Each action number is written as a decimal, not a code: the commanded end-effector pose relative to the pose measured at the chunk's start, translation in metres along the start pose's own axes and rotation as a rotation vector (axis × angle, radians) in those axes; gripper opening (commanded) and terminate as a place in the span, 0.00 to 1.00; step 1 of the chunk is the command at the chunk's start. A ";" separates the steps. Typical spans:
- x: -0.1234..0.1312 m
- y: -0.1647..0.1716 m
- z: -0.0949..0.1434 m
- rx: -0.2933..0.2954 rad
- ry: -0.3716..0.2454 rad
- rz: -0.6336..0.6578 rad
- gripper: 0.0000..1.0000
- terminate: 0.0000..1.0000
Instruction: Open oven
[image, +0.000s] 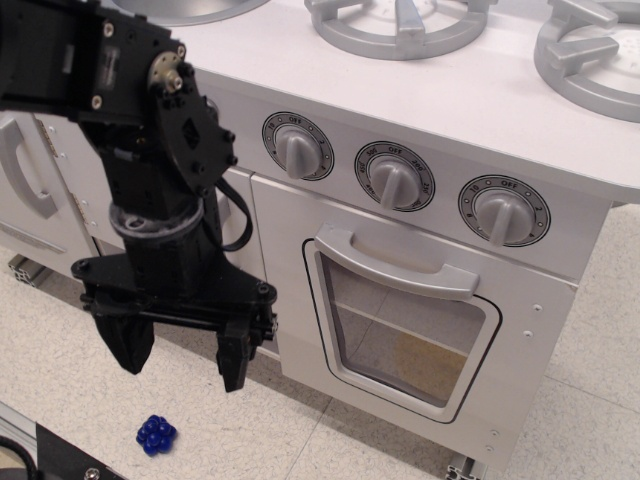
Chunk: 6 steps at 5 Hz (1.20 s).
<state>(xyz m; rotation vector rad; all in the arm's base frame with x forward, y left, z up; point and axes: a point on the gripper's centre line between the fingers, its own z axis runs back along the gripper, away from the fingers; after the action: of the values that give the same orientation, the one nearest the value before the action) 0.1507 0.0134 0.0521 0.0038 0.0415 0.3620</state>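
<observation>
The white oven (400, 330) fills the middle and right of the view. Its door is shut, with a rounded clear window (405, 340) and a wide grey bar handle (395, 262) across the top. Three grey dials (395, 180) sit in a row above the door. My black gripper (182, 350) hangs to the left of the door, fingers pointing down and spread apart, holding nothing. It is below and left of the handle and does not touch the oven.
A small blue toy (156, 434) lies on the tiled floor below the gripper. White cupboard doors with a vertical grey handle (28, 180) stand at the left behind the arm. Grey burner rings (400, 22) sit on the cooktop. A metal frame rail (40, 445) runs along the bottom left.
</observation>
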 end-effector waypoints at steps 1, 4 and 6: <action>0.032 -0.031 0.007 -0.194 -0.024 0.464 1.00 0.00; 0.095 -0.017 -0.015 -0.424 -0.181 1.010 1.00 0.00; 0.114 -0.033 -0.035 -0.501 -0.226 0.991 1.00 0.00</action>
<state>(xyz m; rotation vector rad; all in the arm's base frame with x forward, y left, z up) 0.2641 0.0137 0.0036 -0.4372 -0.2645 1.3455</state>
